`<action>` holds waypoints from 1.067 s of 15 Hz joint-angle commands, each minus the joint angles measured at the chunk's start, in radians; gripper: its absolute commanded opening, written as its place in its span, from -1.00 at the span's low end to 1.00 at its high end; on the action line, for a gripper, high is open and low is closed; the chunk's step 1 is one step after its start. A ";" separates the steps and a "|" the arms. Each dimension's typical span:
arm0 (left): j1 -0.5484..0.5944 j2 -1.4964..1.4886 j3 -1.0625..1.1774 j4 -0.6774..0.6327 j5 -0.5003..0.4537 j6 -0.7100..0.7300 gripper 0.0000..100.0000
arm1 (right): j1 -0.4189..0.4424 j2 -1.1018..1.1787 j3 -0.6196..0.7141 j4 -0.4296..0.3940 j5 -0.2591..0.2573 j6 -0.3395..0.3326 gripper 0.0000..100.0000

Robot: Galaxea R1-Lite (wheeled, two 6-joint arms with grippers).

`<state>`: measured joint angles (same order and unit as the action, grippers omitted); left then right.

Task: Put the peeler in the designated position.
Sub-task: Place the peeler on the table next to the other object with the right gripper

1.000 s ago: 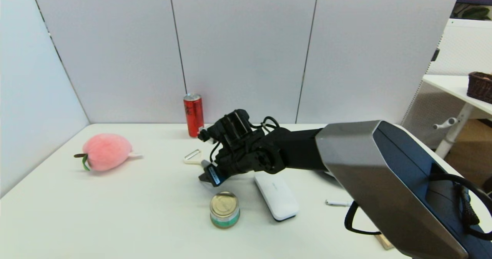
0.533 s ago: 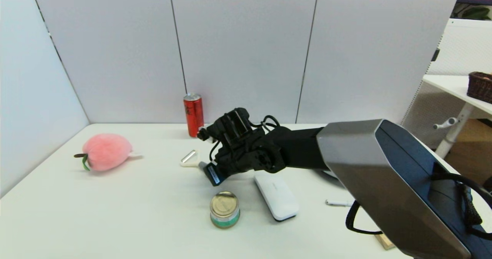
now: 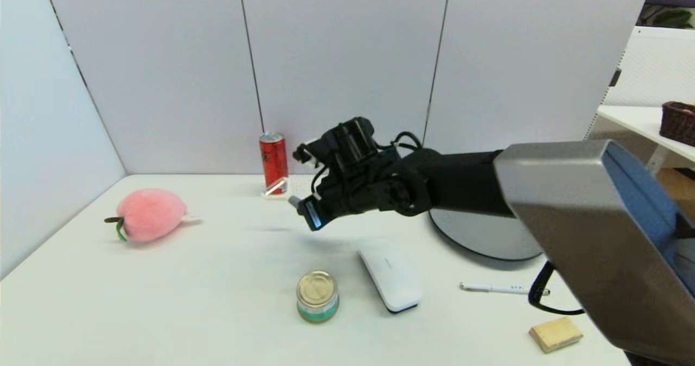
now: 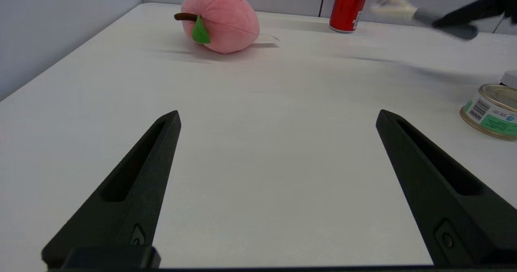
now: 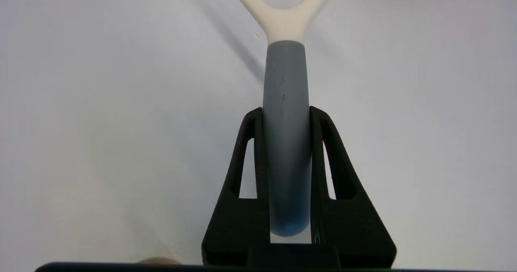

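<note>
Lifted off the table since before, one peeler hangs clamped in the right gripper. Left gripper gapes wide, holding nothing. Two cans stand unopened: red can, tin can.

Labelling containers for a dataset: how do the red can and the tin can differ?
The red can is tall and slim, standing at the table's back by the wall; the tin can is short and squat, near the front. The red can is red all over; the tin can has a gold lid and green label. Both stand upright.
</note>
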<state>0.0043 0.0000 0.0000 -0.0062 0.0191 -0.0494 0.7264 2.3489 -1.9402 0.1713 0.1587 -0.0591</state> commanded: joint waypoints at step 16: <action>0.000 0.002 0.002 0.000 0.001 0.000 1.00 | -0.874 -0.109 0.035 0.289 0.737 -1.479 -1.00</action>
<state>0.0043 0.0000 0.0000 -0.0057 0.0191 -0.0485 -0.0840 2.1711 -1.9070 0.3583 0.8568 -1.2838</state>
